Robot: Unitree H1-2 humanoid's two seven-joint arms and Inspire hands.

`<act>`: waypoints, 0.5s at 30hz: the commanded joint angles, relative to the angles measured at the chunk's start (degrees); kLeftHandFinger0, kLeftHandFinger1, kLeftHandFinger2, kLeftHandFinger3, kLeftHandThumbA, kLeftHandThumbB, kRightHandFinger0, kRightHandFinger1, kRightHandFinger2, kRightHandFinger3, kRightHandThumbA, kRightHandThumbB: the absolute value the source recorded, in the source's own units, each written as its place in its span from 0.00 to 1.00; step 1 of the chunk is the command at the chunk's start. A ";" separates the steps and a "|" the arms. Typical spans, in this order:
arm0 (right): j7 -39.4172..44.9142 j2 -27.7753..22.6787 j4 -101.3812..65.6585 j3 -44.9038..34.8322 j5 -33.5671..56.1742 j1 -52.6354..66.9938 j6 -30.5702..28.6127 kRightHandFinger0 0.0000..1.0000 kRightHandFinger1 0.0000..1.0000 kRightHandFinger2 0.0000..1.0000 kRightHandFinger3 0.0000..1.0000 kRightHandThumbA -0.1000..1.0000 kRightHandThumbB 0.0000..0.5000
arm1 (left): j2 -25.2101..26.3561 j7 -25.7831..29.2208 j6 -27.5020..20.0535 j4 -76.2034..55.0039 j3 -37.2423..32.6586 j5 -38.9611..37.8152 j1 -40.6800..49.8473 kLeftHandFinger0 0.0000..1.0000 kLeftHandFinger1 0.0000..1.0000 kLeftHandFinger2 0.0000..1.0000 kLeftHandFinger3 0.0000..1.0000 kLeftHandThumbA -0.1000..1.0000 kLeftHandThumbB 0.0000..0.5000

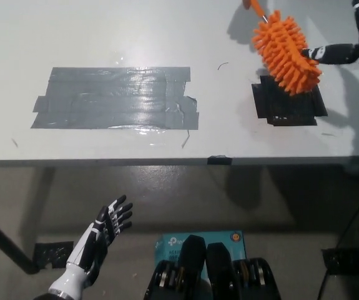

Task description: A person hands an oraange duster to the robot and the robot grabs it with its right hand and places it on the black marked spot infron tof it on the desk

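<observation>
The black right hand (344,53) reaches in from the upper right above the bench (104,37), its fingers stretched toward the orange duster (286,51) and just meeting its fluffy head; whether they grip it cannot be told. The duster hangs tilted over the black marked spot (290,105), its handle running off the top edge. Left of it lies a wide grey tape patch (115,99). The white left hand (101,234) rests below the bench edge, fingers spread and empty. The writing "tp" is readable on the teal box below the bench.
</observation>
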 commanded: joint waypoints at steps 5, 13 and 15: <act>-0.03 -0.39 21.51 3.02 3.26 -13.92 -1.66 1.00 1.00 1.00 1.00 1.00 0.74 | 0.20 -0.41 -1.64 -1.12 -0.36 0.70 -1.13 1.00 1.00 1.00 1.00 1.00 0.74; 0.21 1.04 34.46 4.62 5.50 -18.60 -5.91 1.00 1.00 1.00 1.00 1.00 0.72 | 0.09 -0.27 -2.50 -0.74 -0.74 1.29 -0.65 1.00 1.00 1.00 1.00 1.00 0.74; -0.07 1.20 36.69 5.17 5.57 -19.67 -6.42 1.00 1.00 1.00 1.00 1.00 0.72 | 0.15 -0.10 -2.38 -0.92 -0.68 1.41 -0.64 1.00 1.00 1.00 1.00 1.00 0.74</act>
